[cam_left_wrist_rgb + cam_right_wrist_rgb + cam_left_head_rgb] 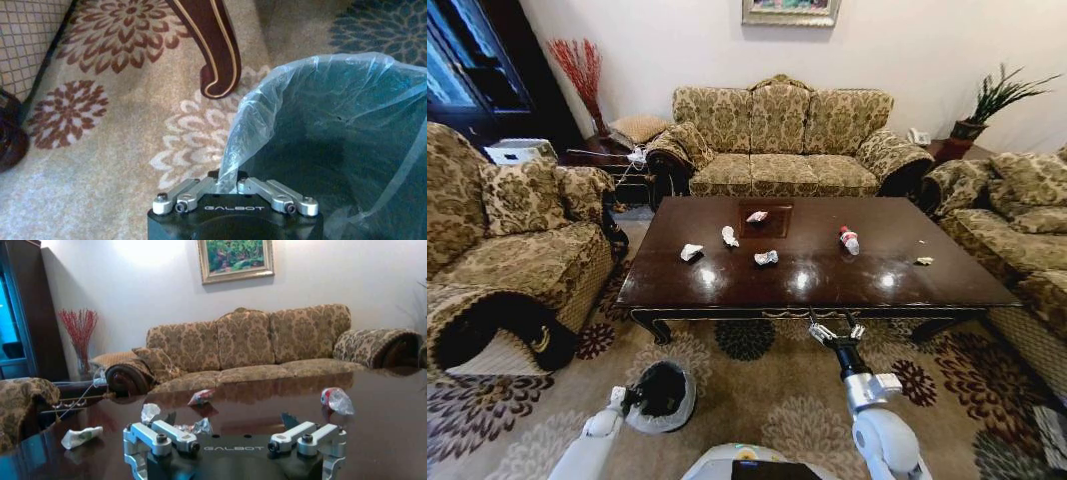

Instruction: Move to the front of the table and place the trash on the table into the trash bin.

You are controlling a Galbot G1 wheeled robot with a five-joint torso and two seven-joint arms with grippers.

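**Robot at front edge of tabletop, bin on the carpet at left**

Room: a patterned sofa (782,140) stands behind the table, with armchairs of the same fabric at both sides. A floral carpet (767,395) covers the floor.

Table: the dark reddish-brown tabletop (877,270) lies directly ahead of the robot, long side toward it. A square inlay (772,225) sits near the centre, toward the far edge.

Trash bin: the trash bin (662,395) stands on the carpet at the robot's left, just short of the table's near-left leg (217,50). A translucent bag (320,95) lines it and folds over the rim; the inside is black.

Trash on the tabletop:
- 1 small clear bottle (849,240) with red cap, lying on its side right of centre.
- 4 crumpled white scraps in the middle area: (691,252), (730,236), (766,258), and 1 on the inlay (756,216).
- 1 small scrap (924,261) far right, well apart from the others.

End effectors:
- The left end effector (227,187) is closed, pinching a fold of the bag at the bin's rim.
- The right end effector (836,332) hovers at the near edge of the tabletop, fingers spread wide and empty.
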